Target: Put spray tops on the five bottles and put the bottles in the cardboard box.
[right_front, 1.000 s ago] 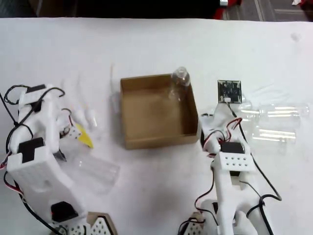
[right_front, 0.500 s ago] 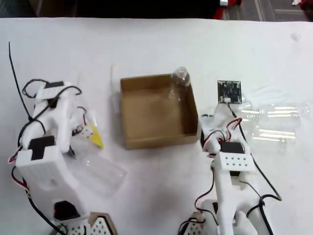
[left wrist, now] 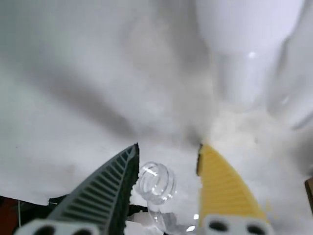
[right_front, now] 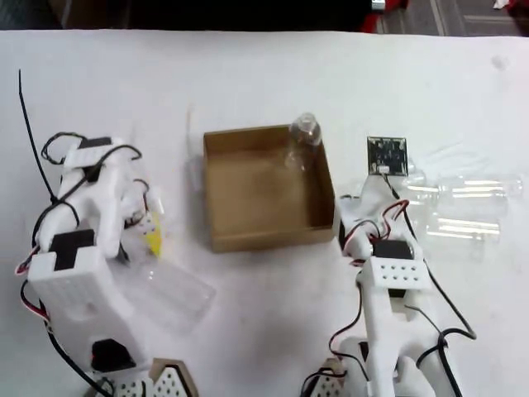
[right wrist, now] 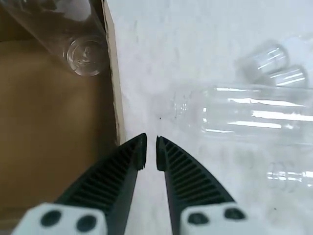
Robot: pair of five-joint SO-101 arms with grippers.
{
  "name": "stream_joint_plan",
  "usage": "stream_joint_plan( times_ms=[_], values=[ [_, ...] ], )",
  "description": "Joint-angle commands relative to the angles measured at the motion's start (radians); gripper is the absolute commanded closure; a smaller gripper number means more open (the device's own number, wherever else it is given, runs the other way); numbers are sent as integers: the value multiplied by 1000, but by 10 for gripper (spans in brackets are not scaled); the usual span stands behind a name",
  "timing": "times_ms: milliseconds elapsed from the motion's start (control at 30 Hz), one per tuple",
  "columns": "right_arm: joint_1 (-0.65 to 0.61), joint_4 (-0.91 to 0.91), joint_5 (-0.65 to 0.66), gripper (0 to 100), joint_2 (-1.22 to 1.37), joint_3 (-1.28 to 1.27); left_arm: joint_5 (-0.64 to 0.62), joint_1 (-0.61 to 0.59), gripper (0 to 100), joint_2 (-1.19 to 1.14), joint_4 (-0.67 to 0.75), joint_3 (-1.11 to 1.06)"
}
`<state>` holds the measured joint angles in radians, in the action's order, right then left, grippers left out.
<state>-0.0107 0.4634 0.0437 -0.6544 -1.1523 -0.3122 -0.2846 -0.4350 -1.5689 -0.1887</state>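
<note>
**one bottle boxed, left arm lining up a spray top, i think**

white cloth-covered table (right_front: 248, 74) with a dark strip of room at the far edge. the shallow brown cardboard box (right_front: 256, 194) sits in the middle, and one clear plastic bottle (right_front: 302, 132) leans in its far right corner with no top that i can see.

the left gripper (left wrist: 167, 147) has its grey and yellow fingers spread wide with nothing clamped. the mouth of a second clear bottle (left wrist: 156, 178) shows between them, and the bottle body lies on the cloth just right of that arm (right_front: 173, 289). a blurry white shape (left wrist: 244, 44) beyond the fingertips is probably a white plastic spray top. my read is that the capping step for this bottle is in hand and not done.

next move, i'd guess: close on the spray top's narrow part, then bring it to the bottle mouth. the bottle is loose and round, so it may roll.

the right gripper (right wrist: 150, 152) hangs just right of the box's right wall. its dark fingers are almost together with only a sliver of gap, and it holds nothing. a cluster of clear uncapped bottles (right_front: 463, 198) lies to its right.

for room, there's open cloth near of the box and far of it. the box wall beside the right gripper is the edge to watch.
</note>
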Motion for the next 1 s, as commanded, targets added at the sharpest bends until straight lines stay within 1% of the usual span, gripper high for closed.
stream_joint_plan(
  times_ms=[0, 167, 400, 533, 633, 767, 933, 967],
  values=[
    [8, 5, 15, 981, -10, 46, -8, 15, 917, 5, 34, 9],
    [8, 5, 15, 981, -10, 46, -8, 28, 919, 8, 15, 46],
    [10, 4, 15, 981, -10, 48, -12, 110, 920, 8, -183, 227],
    [10, 4, 15, 981, -10, 48, -11, 145, 920, 8, -206, 247],
    [10, 4, 15, 981, -10, 48, -6, 122, 920, 18, -209, 272],
    [10, 4, 15, 981, -10, 49, -6, 50, 920, 18, -212, 400],
    [10, 4, 15, 981, -10, 51, -3, 61, 920, 19, -218, 480],
    [10, 4, 15, 981, -10, 51, 17, 64, 920, 19, -218, 488]
  ],
)
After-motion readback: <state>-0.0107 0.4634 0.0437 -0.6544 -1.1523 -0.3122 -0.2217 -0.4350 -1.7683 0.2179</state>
